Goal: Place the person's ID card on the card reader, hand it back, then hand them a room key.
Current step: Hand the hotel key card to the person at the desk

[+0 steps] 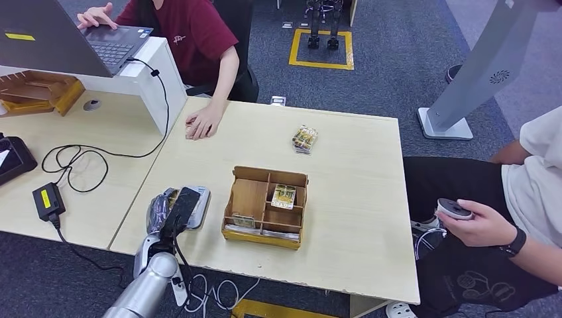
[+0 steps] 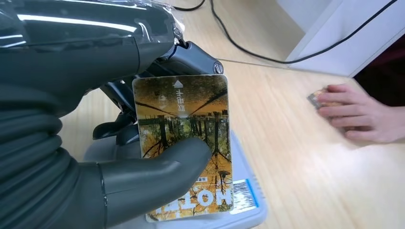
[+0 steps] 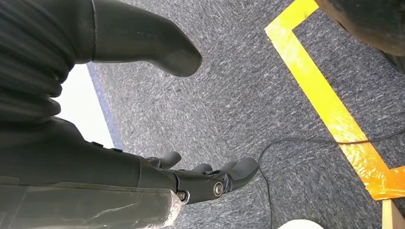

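Note:
My left hand [image 1: 173,211] hovers over the grey card reader [image 1: 201,207] at the table's near left. In the left wrist view this hand [image 2: 119,157] pinches a card [image 2: 184,143] printed with autumn trees and the word HOTEL between thumb and fingers, just above the reader [image 2: 243,210]. A wooden divided box [image 1: 265,205] beside the reader holds more cards [image 1: 283,196]. A person's hand [image 1: 201,124] rests on the far table edge and covers a small card [image 2: 316,99]. My right hand [image 3: 200,179] hangs over the carpet with fingers apart, holding nothing.
A packet [image 1: 305,139] lies on the far part of the table. A laptop [image 1: 66,40] on a white riser, a black cable [image 1: 79,162] and a power brick [image 1: 48,201] occupy the left desk. A seated person [image 1: 523,199] at right holds a small device [image 1: 454,210].

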